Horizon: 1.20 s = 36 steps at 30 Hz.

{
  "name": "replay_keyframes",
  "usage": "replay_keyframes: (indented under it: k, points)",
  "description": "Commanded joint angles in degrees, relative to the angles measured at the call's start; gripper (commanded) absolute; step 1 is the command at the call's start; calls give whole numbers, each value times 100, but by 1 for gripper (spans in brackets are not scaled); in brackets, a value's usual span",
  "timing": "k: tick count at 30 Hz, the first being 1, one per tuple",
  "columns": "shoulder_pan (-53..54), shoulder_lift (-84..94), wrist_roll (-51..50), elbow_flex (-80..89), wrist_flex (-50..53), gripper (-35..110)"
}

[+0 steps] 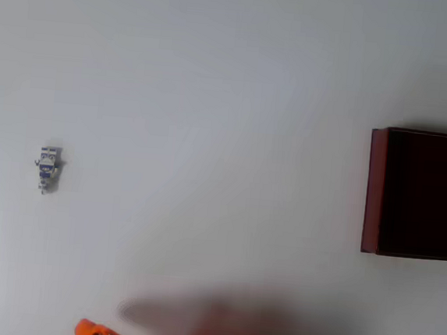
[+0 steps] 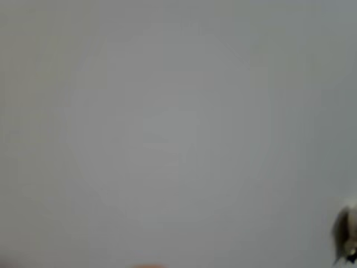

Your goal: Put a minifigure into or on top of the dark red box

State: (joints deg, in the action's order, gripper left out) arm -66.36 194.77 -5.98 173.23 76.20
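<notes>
White table (image 1: pixel 214 96); minifigure (image 1: pixel 48 168) lengthwise top-to-bottom

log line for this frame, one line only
stage: pre-grasp | minifigure: on table, far left, untouched | dark red box: right edge, nothing visible inside | arm: orange tip at bottom edge | gripper state: cannot tell

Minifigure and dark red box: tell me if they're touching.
Apart. The overhead view shows the minifigure at left and the dark red box at the right edge, bare table between.
</notes>
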Motion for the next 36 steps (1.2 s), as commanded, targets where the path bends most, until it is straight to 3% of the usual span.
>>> replay_keyframes:
  k: [1,23,29,36]
  points:
    - [-70,62,-176,-18,149,0]
    - [-62,62,-378,-9,141,0]
    - [360,70,-2391,264,-729,1]
    - [1248,62,-6108,-79,-9,3]
